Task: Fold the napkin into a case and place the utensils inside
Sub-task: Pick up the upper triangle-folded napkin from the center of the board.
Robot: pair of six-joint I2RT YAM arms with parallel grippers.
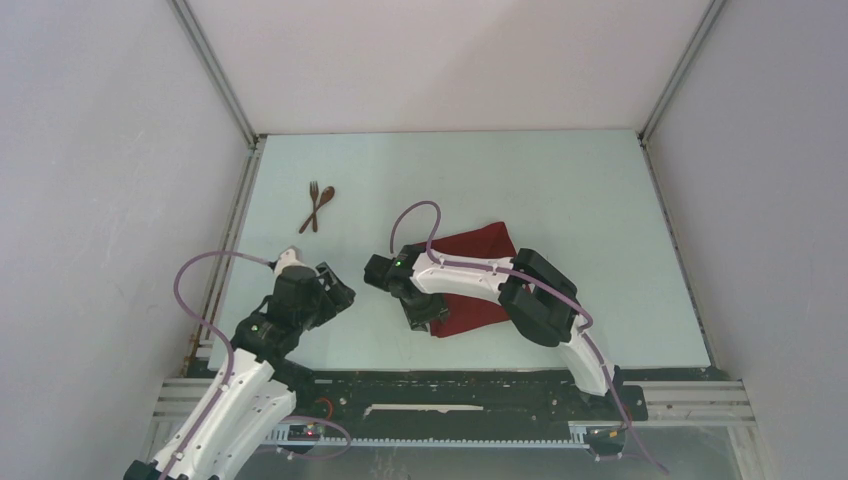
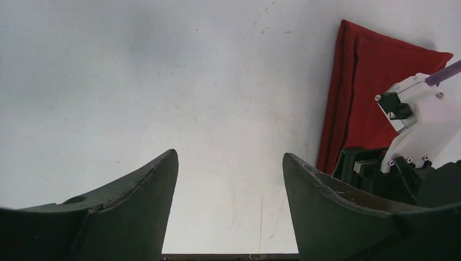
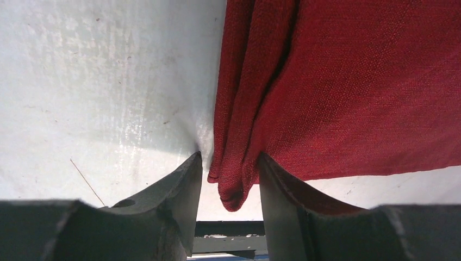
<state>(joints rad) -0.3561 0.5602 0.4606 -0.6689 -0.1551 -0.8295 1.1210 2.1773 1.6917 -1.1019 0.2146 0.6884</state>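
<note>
The dark red napkin [image 1: 478, 247] lies folded in layers at the table's middle, partly under my right arm. My right gripper [image 1: 417, 318] is at its near left corner. In the right wrist view the jaws straddle that bunched corner of the napkin [image 3: 353, 81]; the right finger touches cloth, and a narrow gap shows beside the left finger, so my right gripper [image 3: 228, 157] is open. My left gripper [image 1: 343, 293] [image 2: 229, 155] is open over bare table, left of the napkin [image 2: 375, 70]. The utensils [image 1: 318, 205], a brown fork and spoon, lie crossed at the far left.
White walls with metal rails enclose the pale table [image 1: 560, 190] on three sides. A black rail [image 1: 450, 385] runs along the near edge. The right arm's wrist [image 2: 418, 114] shows at the right of the left wrist view, close to my left gripper.
</note>
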